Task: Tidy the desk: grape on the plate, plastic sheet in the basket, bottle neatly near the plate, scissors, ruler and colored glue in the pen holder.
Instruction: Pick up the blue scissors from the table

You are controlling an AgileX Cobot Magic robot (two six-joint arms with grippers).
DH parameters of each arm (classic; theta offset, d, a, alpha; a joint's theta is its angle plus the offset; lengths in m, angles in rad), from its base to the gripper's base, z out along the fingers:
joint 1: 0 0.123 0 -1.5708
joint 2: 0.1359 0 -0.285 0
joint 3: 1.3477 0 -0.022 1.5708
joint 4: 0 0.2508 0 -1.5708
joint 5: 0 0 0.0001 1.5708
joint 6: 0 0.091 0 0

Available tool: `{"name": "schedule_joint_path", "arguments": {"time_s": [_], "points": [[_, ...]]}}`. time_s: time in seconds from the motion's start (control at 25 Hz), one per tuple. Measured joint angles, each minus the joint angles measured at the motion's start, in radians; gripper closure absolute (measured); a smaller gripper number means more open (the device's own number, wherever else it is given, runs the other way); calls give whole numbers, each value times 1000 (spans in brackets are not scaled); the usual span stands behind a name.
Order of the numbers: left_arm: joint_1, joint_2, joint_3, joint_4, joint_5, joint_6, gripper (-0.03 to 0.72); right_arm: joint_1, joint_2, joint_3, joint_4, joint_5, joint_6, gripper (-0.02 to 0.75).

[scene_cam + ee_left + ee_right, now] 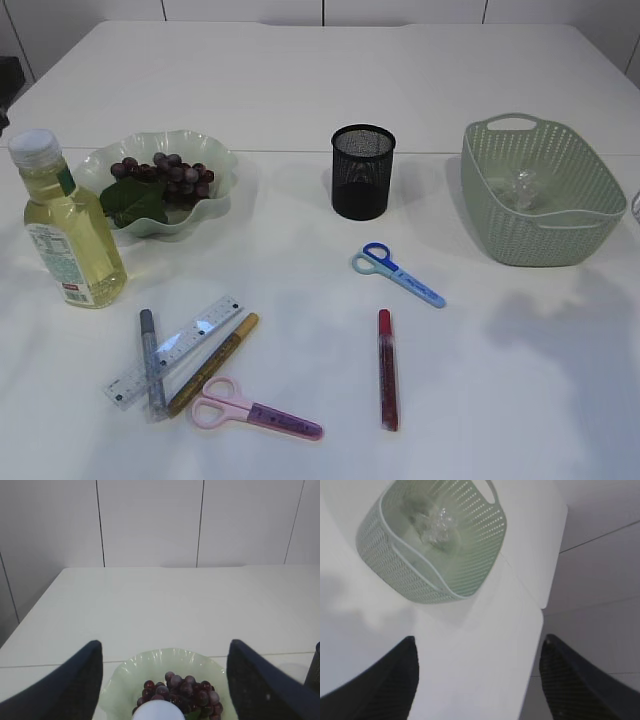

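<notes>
Grapes (165, 178) on plate (215, 152), sheet (522, 186) in basket (590, 190), bottle (65, 225) upright beside plate; we judge the stationery is next. Both end effectors, left (162, 680) and right (477, 680), stand wide and empty. We'd take blue scissors (398, 273), nearest the holder (363, 171), gripping mid-blade and dropping it handles-up.

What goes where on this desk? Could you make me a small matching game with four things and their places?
Things:
1. grapes
2. plastic sheet
3. blue scissors
4. bottle

Places:
A. inside the green basket
B. standing left of the plate
C. on the plate
D. lying on the table just in front of the black pen holder

Pairs: 1-C, 2-A, 3-D, 4-B
</notes>
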Motion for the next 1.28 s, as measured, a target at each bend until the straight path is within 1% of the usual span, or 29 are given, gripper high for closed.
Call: {"name": "schedule_joint_path", "arguments": {"time_s": [0.12, 0.16, 0.24, 0.36, 0.48, 0.72, 0.8, 0.88, 1.0, 1.12, 1.28], "points": [[0, -33, 0, 0, 15, -9, 133, 0, 4, 13, 10, 32, -170, 155], [0, -45, 0, 0, 29, -15, 136, 0, 8, 25, 35, 42, -216, 155], [0, -69, 0, 0, 60, -22, 138, 0, 12, 53, 126, 66, -295, 155], [0, -105, 2, 0, 97, -26, 139, 0, 14, 86, 355, 129, -419, 155], [0, -137, 2, 0, 121, -30, 139, 0, 14, 65, 646, 256, -512, 155], [0, -215, 4, -2, 188, -51, 141, 0, 14, -143, 1188, 498, -632, 155], [0, -252, 6, -2, 223, -52, 146, 0, 14, -190, 1316, 567, -657, 155], [0, -293, 8, -2, 270, -52, 147, 0, 14, -216, 1394, 645, -673, 155], [0, -367, 8, -2, 367, -52, 147, 0, 14, -232, 1438, 727, -679, 155], [0, -441, 6, -2, 512, -52, 149, 0, 14, -250, 1476, 749, -683, 155], [0, -499, -35, -2, 789, -52, 165, 0, 14, -262, 1547, 753, -683, 155]]}}
